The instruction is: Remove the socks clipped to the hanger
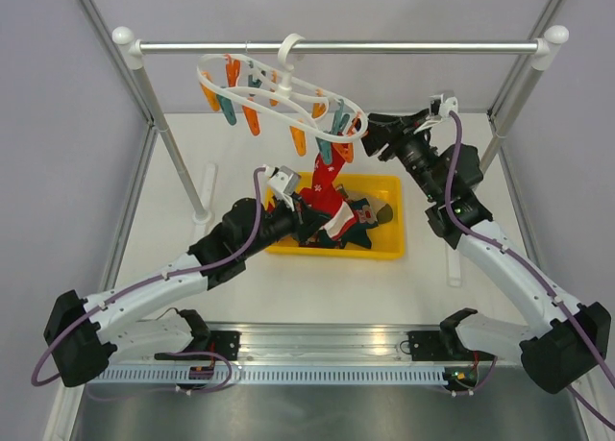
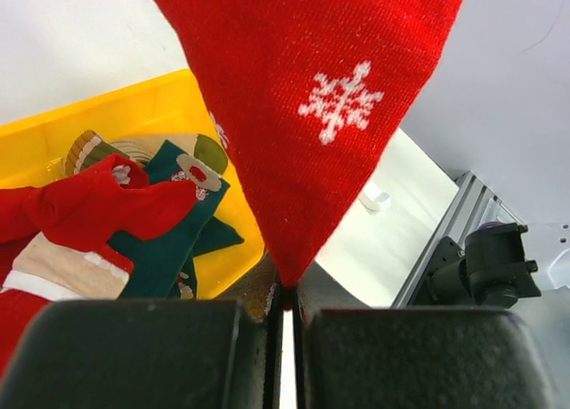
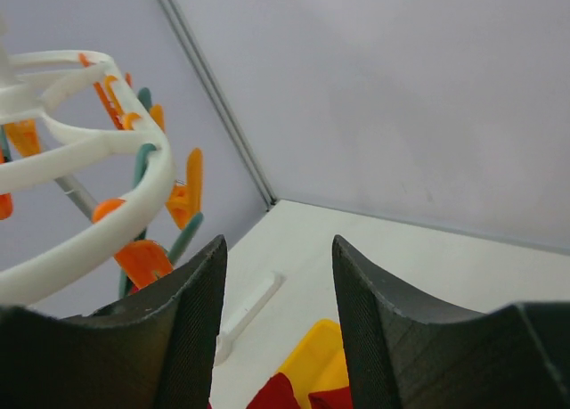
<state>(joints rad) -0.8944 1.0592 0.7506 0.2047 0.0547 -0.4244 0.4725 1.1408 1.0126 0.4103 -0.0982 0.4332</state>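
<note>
The white oval hanger [image 1: 279, 100] hangs by its hook from the rail, tilted, with orange and teal pegs dangling from it. A red sock with a white snowflake [image 2: 329, 115] runs down from a peg at the hanger's right end [image 1: 322, 186]. My left gripper [image 2: 287, 289] is shut on its lower tip, just above the yellow bin [image 1: 389, 249]. My right gripper [image 3: 278, 249] is open with nothing between its fingers. It sits beside the hanger's right rim [image 3: 89, 151], next to the pegs [image 1: 368, 136].
The yellow bin [image 2: 134, 106] holds several loose socks in red, dark teal and beige. A metal rail [image 1: 384, 47] with white end knobs spans the back on slanted posts. Pale walls close in on both sides. An aluminium rail runs along the near table edge.
</note>
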